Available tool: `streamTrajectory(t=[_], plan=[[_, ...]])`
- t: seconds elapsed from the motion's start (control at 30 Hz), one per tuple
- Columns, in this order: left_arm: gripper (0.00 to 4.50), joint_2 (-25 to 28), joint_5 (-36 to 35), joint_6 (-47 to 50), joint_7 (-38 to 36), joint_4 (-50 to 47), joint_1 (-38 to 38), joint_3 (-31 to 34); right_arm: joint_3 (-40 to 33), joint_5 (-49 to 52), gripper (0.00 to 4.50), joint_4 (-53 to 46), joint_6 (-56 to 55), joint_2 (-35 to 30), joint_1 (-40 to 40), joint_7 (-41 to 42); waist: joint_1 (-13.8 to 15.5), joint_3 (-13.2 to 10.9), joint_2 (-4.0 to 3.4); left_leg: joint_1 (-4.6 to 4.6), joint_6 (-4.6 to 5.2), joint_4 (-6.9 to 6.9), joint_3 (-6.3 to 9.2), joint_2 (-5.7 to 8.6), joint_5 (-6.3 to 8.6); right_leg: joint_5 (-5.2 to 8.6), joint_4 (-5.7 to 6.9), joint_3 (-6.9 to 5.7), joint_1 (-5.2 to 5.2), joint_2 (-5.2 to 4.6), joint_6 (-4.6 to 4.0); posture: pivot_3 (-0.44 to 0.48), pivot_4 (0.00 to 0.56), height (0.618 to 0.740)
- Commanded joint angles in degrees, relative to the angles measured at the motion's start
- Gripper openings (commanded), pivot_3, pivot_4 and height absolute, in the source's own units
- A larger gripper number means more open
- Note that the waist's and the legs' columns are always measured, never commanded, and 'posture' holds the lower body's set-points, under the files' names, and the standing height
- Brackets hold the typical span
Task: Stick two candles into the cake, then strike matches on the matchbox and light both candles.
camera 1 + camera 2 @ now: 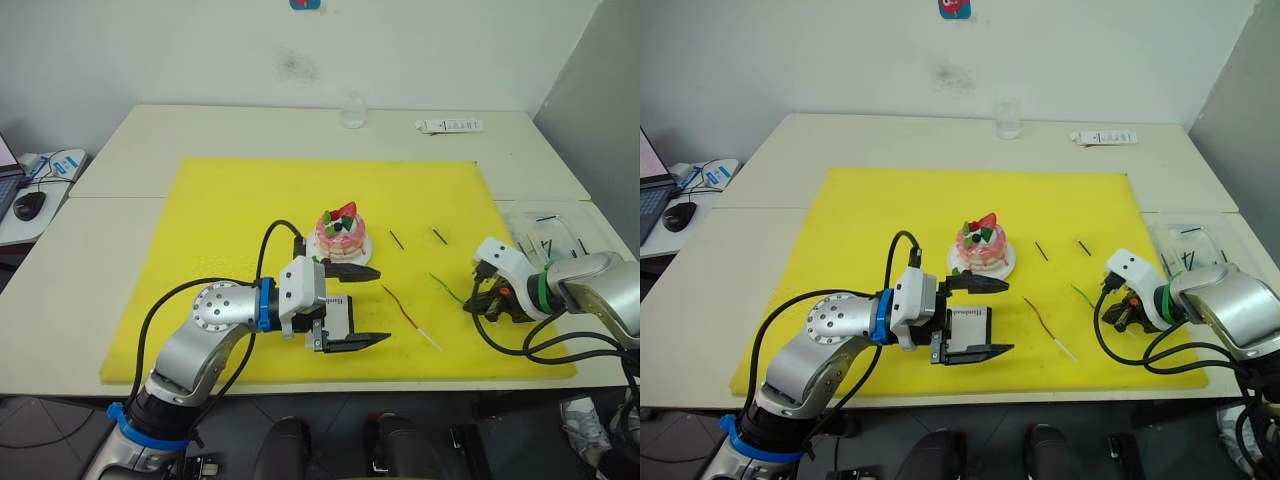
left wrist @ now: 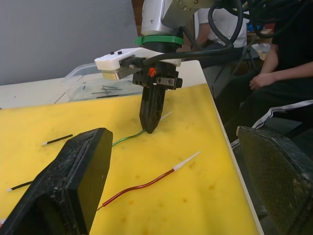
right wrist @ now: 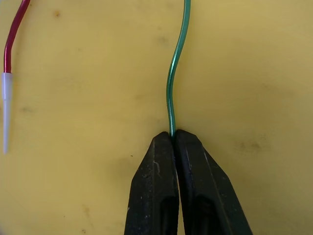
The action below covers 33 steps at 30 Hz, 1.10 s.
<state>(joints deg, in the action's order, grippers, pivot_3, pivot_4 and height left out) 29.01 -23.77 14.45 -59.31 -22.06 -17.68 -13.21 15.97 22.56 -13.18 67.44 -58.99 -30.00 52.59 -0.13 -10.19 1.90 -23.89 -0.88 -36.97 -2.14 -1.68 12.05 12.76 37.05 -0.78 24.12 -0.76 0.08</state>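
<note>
The pink cake (image 1: 340, 233) sits on its white plate mid-mat. Just in front of it my left gripper (image 1: 381, 304) is open, held level above the white matchbox (image 1: 968, 325), which lies on the mat. At the right, my right gripper (image 3: 173, 134) points down at the mat and is shut on one end of the green candle (image 3: 173, 83). The rest of that candle (image 1: 447, 288) lies flat on the mat. Left of it lies the dark red candle (image 1: 405, 312), its pale end toward the mat's front. Two matches (image 1: 397, 240) (image 1: 439, 236) lie right of the cake.
A yellow mat (image 1: 230, 210) covers the table's middle. To its right stands a clear plastic tray (image 1: 550, 230) with more matches. A glass (image 1: 352, 110) and a white strip (image 1: 450, 126) sit at the back. Seated people (image 2: 274, 63) show beyond the table's right side.
</note>
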Motion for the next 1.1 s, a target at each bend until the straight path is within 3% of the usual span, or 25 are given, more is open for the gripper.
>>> streamTrajectory(t=[0.03,0.17,0.3,0.43,0.57,0.77,1.0,1.1], plan=[[4.50,-0.12,-0.13,-0.62,0.10,-0.86,-0.61,0.26,-0.68,0.46,0.14,-0.62,0.79,0.28,-0.84,0.49,-0.01,0.00,0.00,0.00,0.00,0.00,0.00,0.00,0.00,0.00,0.00,0.00,0.00,0.01,0.00,0.000,0.150,0.740],[4.50,-0.14,-0.66,0.12,0.77,-0.86,0.42,0.77,-5.22,4.12,0.14,-2.02,2.92,1.08,-1.38,1.36,-0.02,0.00,0.00,0.00,0.00,0.00,0.00,-0.01,0.00,0.00,0.01,0.01,0.00,0.02,0.00,0.000,0.150,0.740],[4.50,-2.28,-7.16,8.25,5.66,-2.15,1.64,3.39,-17.29,14.11,0.14,-5.61,7.19,4.54,-2.99,3.14,-0.01,-0.01,-0.01,0.00,0.00,0.00,0.00,-0.03,0.00,-0.02,0.04,0.04,0.02,0.05,0.03,0.000,0.150,0.740],[4.50,-4.44,-15.64,18.39,9.89,-2.76,0.92,5.71,-30.21,22.16,0.14,-8.03,12.24,12.80,-4.52,-1.95,0.05,0.00,0.00,-0.02,0.00,-0.02,0.15,-0.05,0.00,-0.03,0.03,-0.08,-0.04,0.09,0.06,0.000,0.150,0.740],[4.50,-7.03,-20.30,24.52,13.04,-1.04,-1.91,6.51,-34.87,24.83,0.14,-11.35,13.35,18.28,-5.45,-8.09,0.06,0.00,0.00,-0.03,0.00,-0.03,0.15,0.00,0.00,-0.06,0.04,-0.05,-0.05,0.09,0.10,0.000,0.150,0.740],[2.77,-12.20,-25.13,30.80,17.68,1.86,-7.84,7.74,-37.59,29.24,0.00,-15.22,15.76,24.55,-7.27,-15.54,0.02,0.00,-0.01,-0.04,0.01,-0.06,0.13,0.03,-0.01,-0.10,0.06,0.05,-0.05,0.10,0.16,0.000,0.150,0.740],[2.77,-12.93,-21.32,29.15,17.76,5.37,-10.41,5.78,-37.21,31.52,0.00,-16.13,13.60,26.51,-6.84,-19.73,0.01,0.00,-0.01,-0.03,0.01,-0.02,0.13,-0.02,-0.01,-0.09,0.04,0.08,-0.03,0.24,0.14,0.000,0.150,0.740],[2.24,-14.38,-21.75,29.26,18.20,6.71,-11.19,6.61,-37.43,33.11,0.00,-15.85,13.39,26.85,-7.22,-21.11,0.01,0.00,-0.01,-0.04,0.01,-0.03,0.15,-0.02,-0.01,-0.10,0.05,0.07,-0.03,0.24,0.14,0.000,0.150,0.740]])
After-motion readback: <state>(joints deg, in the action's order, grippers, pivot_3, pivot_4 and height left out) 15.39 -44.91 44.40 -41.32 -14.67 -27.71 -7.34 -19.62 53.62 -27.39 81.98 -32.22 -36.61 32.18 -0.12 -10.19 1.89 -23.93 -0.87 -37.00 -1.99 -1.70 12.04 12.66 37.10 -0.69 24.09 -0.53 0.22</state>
